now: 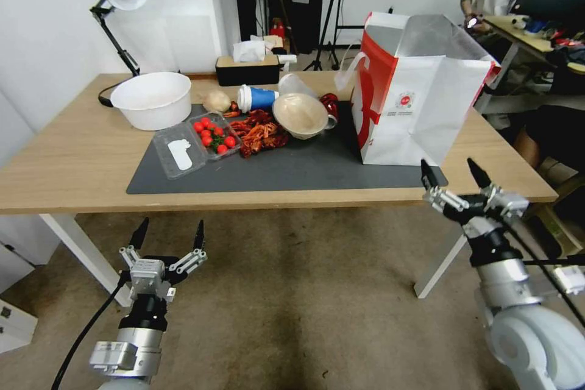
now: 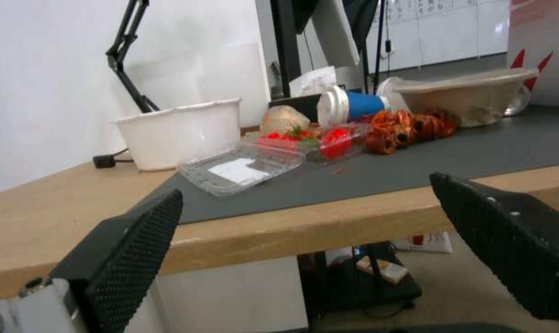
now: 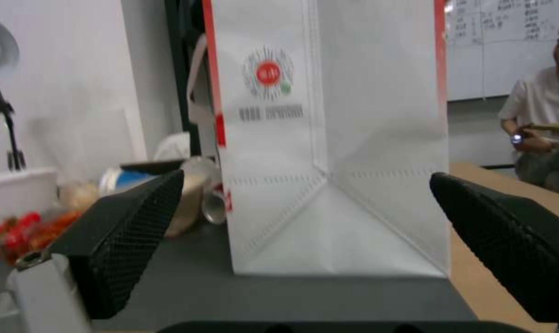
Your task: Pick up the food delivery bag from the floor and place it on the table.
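The right gripper (image 1: pixel 454 172) hangs with jaws spread wide and empty, just off the table's (image 1: pixel 73 170) front edge, and the food delivery bag (image 1: pixel 414 97) stands upright straight ahead of it on the dark mat (image 1: pixel 292 170). The left gripper (image 1: pixel 169 234) is also open and empty, at about table height in front of the table and well apart from the bag, so the right arm is nearer.

Your left tool (image 1: pixel 169 236) has two slim black pointed fingers on silver linkages, mounted to a small white block above a black collar and a metallic wrist ring, with a black cable (image 1: pixel 85 332) trailing beside it. Your right tool (image 1: pixel 454 173) is built the same, above a white rounded arm shell. Up close, the finger pads (image 2: pixel 134 252) are black with a fine dimpled texture.
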`<state>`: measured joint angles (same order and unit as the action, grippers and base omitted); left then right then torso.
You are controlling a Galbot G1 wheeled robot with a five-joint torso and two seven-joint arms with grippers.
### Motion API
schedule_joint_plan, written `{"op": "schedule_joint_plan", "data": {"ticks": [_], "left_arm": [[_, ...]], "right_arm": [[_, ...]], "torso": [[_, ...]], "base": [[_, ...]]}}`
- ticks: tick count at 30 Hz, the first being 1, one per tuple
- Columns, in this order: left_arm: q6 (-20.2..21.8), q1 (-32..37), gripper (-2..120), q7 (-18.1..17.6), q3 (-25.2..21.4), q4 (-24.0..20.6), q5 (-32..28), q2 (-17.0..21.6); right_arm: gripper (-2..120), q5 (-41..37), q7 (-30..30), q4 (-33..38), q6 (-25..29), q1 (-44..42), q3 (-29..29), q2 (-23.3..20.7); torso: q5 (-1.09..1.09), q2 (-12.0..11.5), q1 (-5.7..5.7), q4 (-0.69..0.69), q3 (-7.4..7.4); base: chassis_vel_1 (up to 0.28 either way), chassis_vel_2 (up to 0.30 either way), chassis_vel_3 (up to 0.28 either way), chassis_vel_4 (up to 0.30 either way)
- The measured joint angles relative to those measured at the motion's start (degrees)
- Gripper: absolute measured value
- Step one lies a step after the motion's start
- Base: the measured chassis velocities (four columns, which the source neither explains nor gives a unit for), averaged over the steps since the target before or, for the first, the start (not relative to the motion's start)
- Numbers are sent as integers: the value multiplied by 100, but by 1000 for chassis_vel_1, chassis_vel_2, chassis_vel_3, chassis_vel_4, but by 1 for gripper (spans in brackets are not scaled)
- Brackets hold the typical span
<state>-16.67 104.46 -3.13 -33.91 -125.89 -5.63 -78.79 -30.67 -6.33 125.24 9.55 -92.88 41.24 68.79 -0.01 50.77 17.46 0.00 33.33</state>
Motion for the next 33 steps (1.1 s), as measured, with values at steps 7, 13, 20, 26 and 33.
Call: {"op": "schedule_joint_plan", "data": {"ticks": [7,13,20,26,33], "left_arm": [[-57,-25,100,11,-14,104,14,-7],[-90,-49,100,28,-27,166,14,-8],[-136,-110,100,31,-37,320,12,-5],[-201,-132,100,45,-49,406,87,-12],[-202,-133,100,48,-51,407,94,-13]], "right_arm": [[100,563,27,-275,169,-200,-80,248],[100,713,-85,-440,169,-243,-138,398],[100,737,-244,-657,216,-239,-145,469],[100,737,-260,-715,264,-237,-140,457],[100,735,-261,-715,266,-235,-138,452]], "torso": [[0,-1,0,0,0],[0,-1,0,0,0],[1,0,0,0,0],[1,-1,0,0,0],[1,0,0,0,0]], "base": [[0,0,0,0],[0,0,0,0],[0,0,0,0],[0,0,0,0],[0,0,0,0]]}}
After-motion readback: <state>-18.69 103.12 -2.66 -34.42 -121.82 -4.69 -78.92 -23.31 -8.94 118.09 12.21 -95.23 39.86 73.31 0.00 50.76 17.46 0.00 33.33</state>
